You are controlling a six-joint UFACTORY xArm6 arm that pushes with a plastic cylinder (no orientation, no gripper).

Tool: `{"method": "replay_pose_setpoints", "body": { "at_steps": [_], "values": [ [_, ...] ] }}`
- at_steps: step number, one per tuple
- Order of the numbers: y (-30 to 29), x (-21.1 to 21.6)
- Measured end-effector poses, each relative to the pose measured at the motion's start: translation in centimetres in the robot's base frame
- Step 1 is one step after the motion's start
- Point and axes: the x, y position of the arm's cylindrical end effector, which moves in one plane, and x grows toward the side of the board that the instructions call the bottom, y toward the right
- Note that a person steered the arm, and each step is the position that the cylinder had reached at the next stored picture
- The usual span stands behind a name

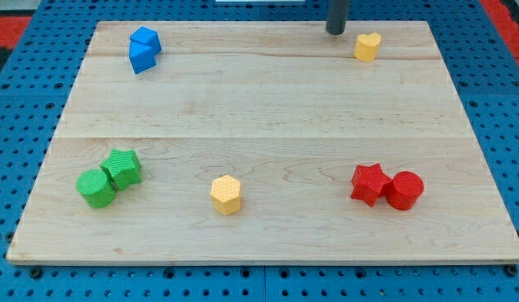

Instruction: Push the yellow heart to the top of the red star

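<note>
The yellow heart [367, 46] lies near the top right of the wooden board. The red star [369, 184] lies at the lower right, touching a red cylinder [404, 190] on its right. My tip [336, 31] is at the board's top edge, just to the upper left of the yellow heart, a small gap apart from it.
A blue block [144, 49] sits at the top left. A green cylinder [96, 188] and a green star-like block [122, 168] touch at the lower left. A yellow hexagon [226, 195] lies at the bottom centre. The board [259, 109] rests on a blue pegboard.
</note>
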Motion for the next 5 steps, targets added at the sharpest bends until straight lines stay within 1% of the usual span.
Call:
{"method": "replay_pose_setpoints", "body": {
  "at_steps": [1,2,3,5],
  "values": [
    [2.8,3.7],
    [-0.7,7.8],
    [-1.3,12.7],
    [-0.7,23.3]
  ]
}}
